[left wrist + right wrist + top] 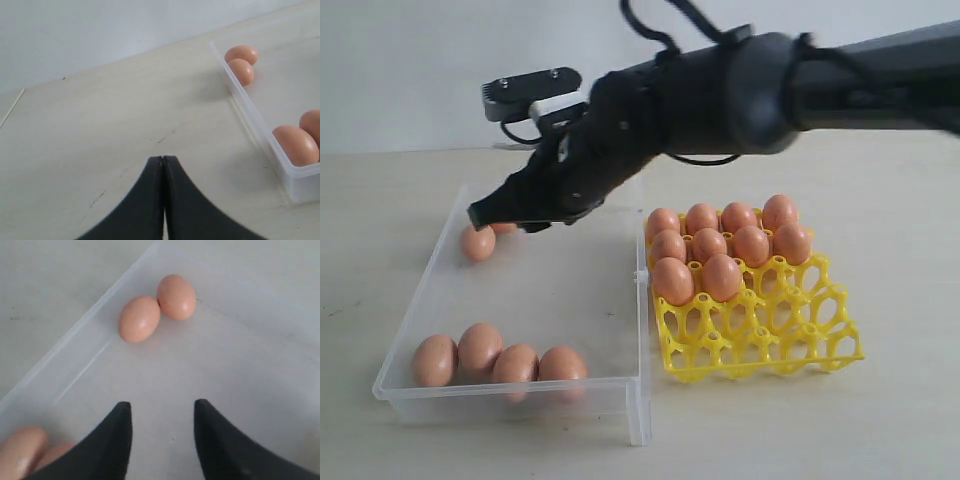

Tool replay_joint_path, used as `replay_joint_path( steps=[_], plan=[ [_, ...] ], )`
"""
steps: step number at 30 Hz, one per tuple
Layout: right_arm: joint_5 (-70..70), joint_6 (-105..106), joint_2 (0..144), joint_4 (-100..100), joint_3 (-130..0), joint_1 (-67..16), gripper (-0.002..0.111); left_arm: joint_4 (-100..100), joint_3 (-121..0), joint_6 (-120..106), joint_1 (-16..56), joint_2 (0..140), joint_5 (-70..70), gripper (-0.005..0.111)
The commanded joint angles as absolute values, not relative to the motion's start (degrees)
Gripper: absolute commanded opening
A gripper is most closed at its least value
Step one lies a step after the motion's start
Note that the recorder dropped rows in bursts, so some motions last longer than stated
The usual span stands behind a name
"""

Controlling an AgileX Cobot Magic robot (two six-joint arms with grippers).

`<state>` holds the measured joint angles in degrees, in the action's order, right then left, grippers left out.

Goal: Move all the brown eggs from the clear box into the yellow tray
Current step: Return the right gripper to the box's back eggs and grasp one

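Exterior view: the right hand [490, 212] hangs above the clear box [620, 395]'s far corner, by two brown eggs [477, 243]. Four more lie along the near wall, and the yellow tray [770, 335]'s front cells are free.

Left wrist view: the left hand [162, 159], clenched, sits over the tabletop [100, 125] outside the box.

Right wrist view: the fingers [112, 440] are parted and empty, facing the touching pair crowded against the wall.
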<state>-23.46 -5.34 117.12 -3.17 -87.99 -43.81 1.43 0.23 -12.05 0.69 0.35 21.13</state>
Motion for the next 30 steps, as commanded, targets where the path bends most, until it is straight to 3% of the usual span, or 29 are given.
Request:
replay_joint_path(
  steps=[1, 6, 12, 30],
  plan=[
    [-33.03, -14.68, 129.59, -3.32, -105.84, -44.29, 0.058, 1.43, 0.00, -11.75, 0.59, 0.00, 20.80, 0.000],
    [-44.17, -16.56, 141.69, -9.74, -124.61, -44.29, 0.058, 1.43, 0.00, -11.75, 0.59, 0.00, 20.80, 0.000],
    [-48.29, -20.12, 150.40, -10.27, -138.34, -44.18, 0.058, 1.43, 0.00, -11.75, 0.59, 0.00, 20.80, 0.000],
    [-45.28, -24.08, 155.83, -6.08, -145.01, -43.82, 0.058, 1.43, 0.00, -11.75, 0.59, 0.00, 20.80, 0.000]
  ],
)
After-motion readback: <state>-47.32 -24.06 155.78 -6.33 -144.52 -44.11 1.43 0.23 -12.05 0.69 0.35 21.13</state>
